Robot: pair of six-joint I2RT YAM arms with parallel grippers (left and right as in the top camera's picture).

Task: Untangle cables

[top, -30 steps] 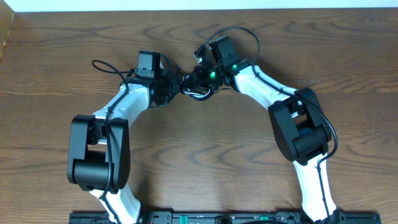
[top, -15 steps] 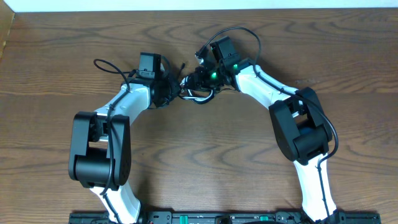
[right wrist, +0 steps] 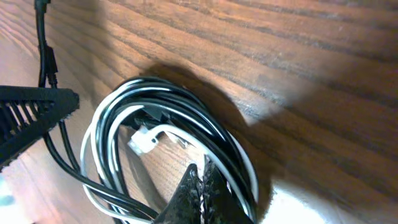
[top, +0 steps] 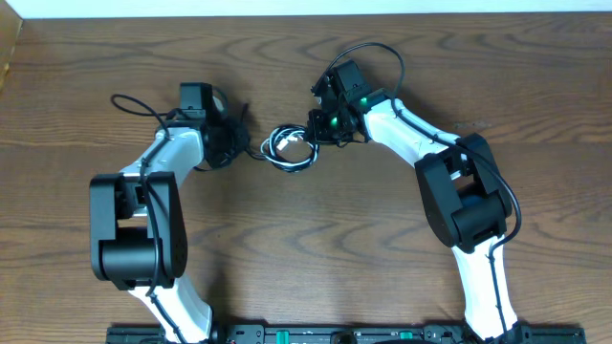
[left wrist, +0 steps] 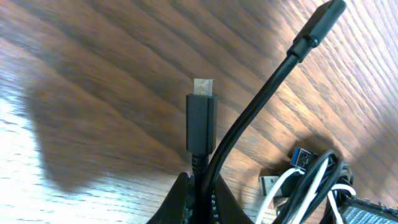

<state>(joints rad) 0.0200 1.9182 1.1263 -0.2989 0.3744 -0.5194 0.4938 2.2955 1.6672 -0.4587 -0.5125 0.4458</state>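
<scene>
From the overhead view, the coil [top: 290, 150] of cables lies on the table [top: 306, 248] between the two arms, with the left fingers [top: 232, 145] just to its left and the right fingers [top: 311, 131] at its upper right edge. A short run of black cable [top: 256, 152] bridges from the left fingers to the coil. In the left wrist view, the left fingers [left wrist: 199, 190] are closed on the black cable [left wrist: 249, 118] just behind a slim black plug [left wrist: 200, 118] with a metal tip. The rest of the bundle sits low to the right, showing a blue-tongued USB plug [left wrist: 303, 155] and a loop of white cable [left wrist: 311, 193]. In the right wrist view, the right fingers [right wrist: 200, 180] are pinched shut on the near side of the coil [right wrist: 186, 106], though which strand they hold cannot be told. A white plug [right wrist: 146, 140] lies inside the loops. The step appears to be drawing the black end free, so the right side should anchor the coil low against the table while the left pulls slowly along the wood, away from the coil. It should ease off if the loops tighten, since the white cable [right wrist: 93, 143] runs alongside the black one and could cinch.
</scene>
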